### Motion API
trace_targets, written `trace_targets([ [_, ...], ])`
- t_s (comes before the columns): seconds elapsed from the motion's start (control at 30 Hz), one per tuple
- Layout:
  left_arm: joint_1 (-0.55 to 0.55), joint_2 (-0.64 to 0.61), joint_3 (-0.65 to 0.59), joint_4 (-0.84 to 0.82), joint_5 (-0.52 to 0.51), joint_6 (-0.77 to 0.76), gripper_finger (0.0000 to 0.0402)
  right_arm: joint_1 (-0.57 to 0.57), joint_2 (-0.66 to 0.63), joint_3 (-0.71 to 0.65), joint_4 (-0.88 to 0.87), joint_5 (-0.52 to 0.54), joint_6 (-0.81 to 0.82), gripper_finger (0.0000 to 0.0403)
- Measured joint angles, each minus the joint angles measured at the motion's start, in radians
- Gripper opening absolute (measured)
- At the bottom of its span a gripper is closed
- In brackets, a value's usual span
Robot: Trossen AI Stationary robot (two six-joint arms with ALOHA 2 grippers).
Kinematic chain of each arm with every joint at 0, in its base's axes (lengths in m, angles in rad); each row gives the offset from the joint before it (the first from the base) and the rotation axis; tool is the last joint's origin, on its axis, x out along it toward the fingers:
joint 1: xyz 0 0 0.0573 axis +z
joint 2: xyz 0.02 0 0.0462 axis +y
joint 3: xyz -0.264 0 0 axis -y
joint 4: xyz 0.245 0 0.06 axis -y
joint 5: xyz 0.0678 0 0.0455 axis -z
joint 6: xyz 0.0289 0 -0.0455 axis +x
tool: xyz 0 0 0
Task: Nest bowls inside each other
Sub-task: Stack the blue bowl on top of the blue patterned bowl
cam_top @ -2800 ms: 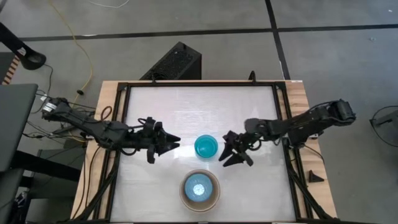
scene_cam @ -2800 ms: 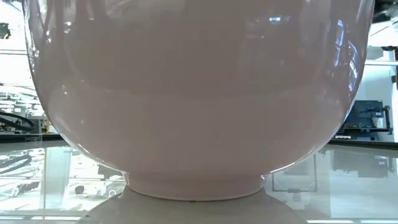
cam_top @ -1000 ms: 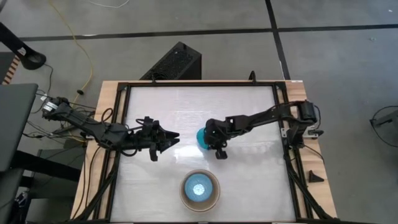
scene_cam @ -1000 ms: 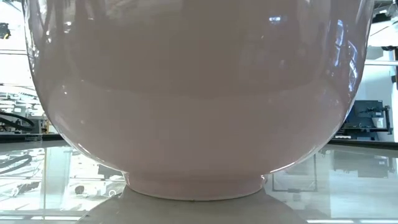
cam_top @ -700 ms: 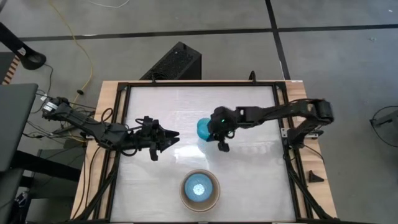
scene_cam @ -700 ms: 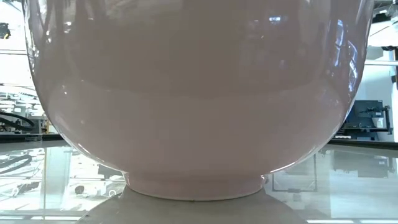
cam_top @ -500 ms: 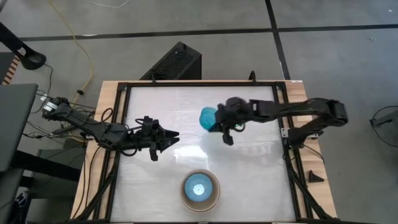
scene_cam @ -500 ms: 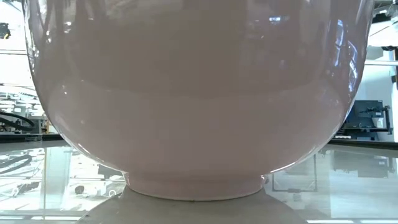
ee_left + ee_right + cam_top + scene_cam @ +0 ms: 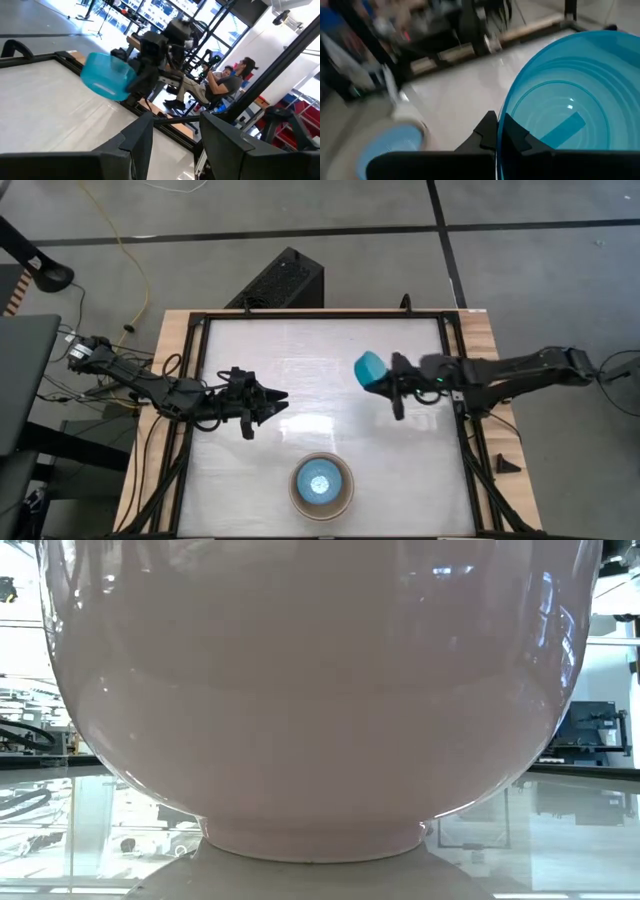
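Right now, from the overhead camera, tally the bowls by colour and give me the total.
teal bowl: 1
light blue bowl: 1
grey-beige bowl: 1
Total: 3 showing; any others nested in the stack are hidden.

Robotics lab: framed test table (image 9: pixel 320 395) on concrete floor, equipment racks (image 9: pixel 150 12) behind (seated person (image 9: pixel 227 82) nearby).
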Motion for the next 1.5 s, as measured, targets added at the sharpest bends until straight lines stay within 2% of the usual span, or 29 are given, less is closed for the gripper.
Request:
trace_targets([
  [0.13, 0.000, 0.000, 0.000, 0.000, -0.001, 0.000, 0.0151, 0.083, -0.077, -0.131, 0.209, 0.062, 0.075, 0.0025],
  [0.33, 0.000, 0.000, 0.000, 0.000, -0.005, 0.000, 0.0151, 0.212, -0.052, -0.143, 0.431, 0.064, 0.104, 0.0025],
  [0.53, 0.000, 0.000, 0.000, 0.000, -0.031, 0.007, 0.0151, 0.333, 0.059, -0.143, 0.597, 0.053, 0.161, 0.0025],
  [0.77, 0.000, 0.000, 0.000, 0.000, -0.038, 0.026, 0.0151, 0.435, 0.255, -0.143, 0.977, 0.099, 0.184, 0.0025],
  [0.87, 0.000, 0.000, 0.000, 0.000, -0.067, 0.054, 0.0151, 0.456, 0.341, -0.141, 1.061, 0.119, 0.217, 0.0025],
  [0.97, 0.000, 0.000, 0.000, 0.000, -0.069, 0.087, 0.0151, 0.480, 0.422, -0.095, 1.053, 0.134, 0.236, 0.0025],
  [1.1, 0.000, 0.000, 0.000, 0.000, -0.067, 0.098, 0.0151, 0.502, 0.537, 0.043, 1.034, 0.128, 0.240, 0.0025],
  [1.17, 0.000, 0.000, 0.000, 0.000, -0.059, 0.098, 0.0151, 0.509, 0.587, 0.135, 0.927, 0.122, 0.240, 0.0025],
  [1.37, 0.000, -0.010, 0.000, -0.004, -0.054, 0.115, 0.0151, 0.534, 0.718, 0.452, 0.451, 0.073, 0.213, 0.0025],
  [1.5, -0.001, -0.060, 0.000, 0.000, -0.055, 0.167, 0.0151, 0.548, 0.786, 0.598, 0.274, 0.078, 0.189, 0.0025],
])
